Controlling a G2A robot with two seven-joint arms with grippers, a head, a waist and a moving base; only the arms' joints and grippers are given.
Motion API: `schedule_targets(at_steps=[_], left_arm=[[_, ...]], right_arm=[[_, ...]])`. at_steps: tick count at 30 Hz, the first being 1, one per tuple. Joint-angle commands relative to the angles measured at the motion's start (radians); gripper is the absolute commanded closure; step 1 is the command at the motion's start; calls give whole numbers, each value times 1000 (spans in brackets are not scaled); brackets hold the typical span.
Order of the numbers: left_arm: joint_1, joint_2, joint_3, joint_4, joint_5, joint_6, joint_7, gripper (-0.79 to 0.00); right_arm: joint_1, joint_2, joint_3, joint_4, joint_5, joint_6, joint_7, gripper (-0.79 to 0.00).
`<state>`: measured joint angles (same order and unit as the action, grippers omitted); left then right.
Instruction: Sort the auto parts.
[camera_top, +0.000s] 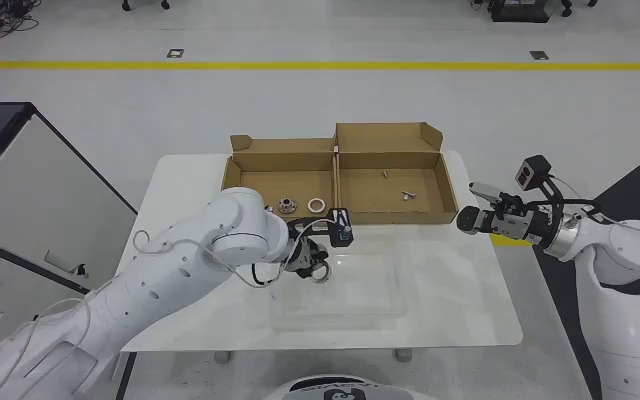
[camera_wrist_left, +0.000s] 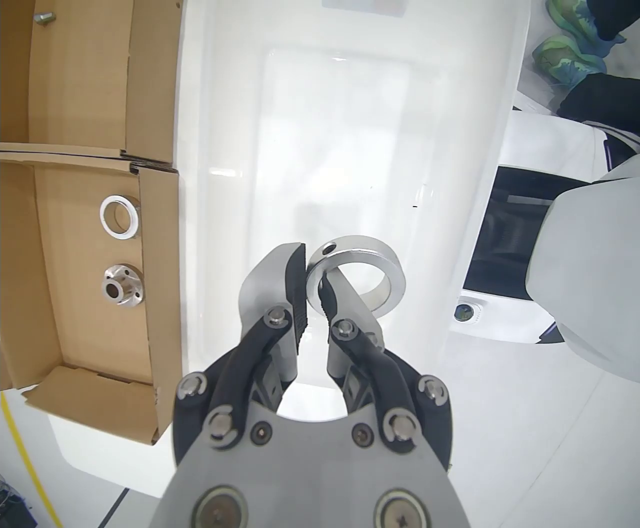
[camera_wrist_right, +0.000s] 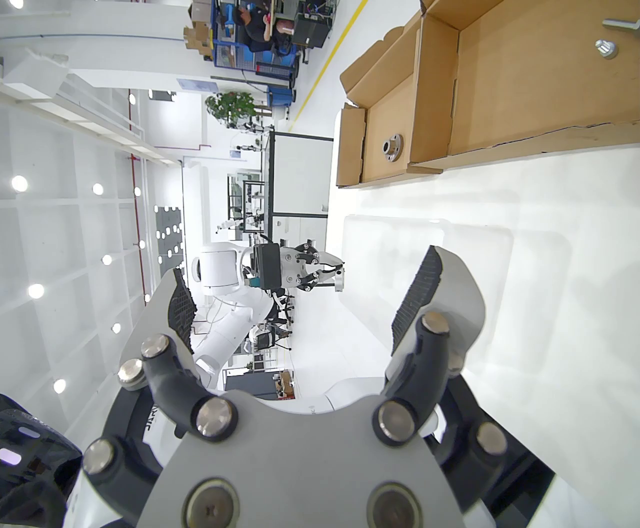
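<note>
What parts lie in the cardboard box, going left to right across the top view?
Metal hub → white ring → box divider → small bolt → second bolt.

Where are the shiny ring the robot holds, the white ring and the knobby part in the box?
shiny ring (camera_wrist_left: 367, 248), left wrist view, top face
white ring (camera_wrist_left: 104, 218), left wrist view, flat band
knobby part (camera_wrist_left: 131, 286), left wrist view, its flange
</note>
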<state>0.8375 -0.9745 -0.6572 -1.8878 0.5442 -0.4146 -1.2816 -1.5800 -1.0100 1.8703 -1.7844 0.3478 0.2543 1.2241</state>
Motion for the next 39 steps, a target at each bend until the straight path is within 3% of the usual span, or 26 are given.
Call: schedule_targets(at_steps=[1,6,15,25,32,39], left_arm=[[15,3,-53,13,-73,45,130,0],[77,21,-187,38,-285,50,286,0],[196,43,-351,25,-674,-199,437,0],[200,36,-402,-3,-968,-407,500,0],[190,32,-409,0,-1193,-539,459,0],[182,31,-391,-21,-1368,-589,465,0]], right_arm=[[0,0,0,0,0,0,0,-785],[0,0,0,0,0,0,0,-785],[0,0,0,0,0,0,0,-785],[0,0,0,0,0,0,0,-785],[0,0,0,0,0,0,0,-785],[0,0,0,0,0,0,0,-785]])
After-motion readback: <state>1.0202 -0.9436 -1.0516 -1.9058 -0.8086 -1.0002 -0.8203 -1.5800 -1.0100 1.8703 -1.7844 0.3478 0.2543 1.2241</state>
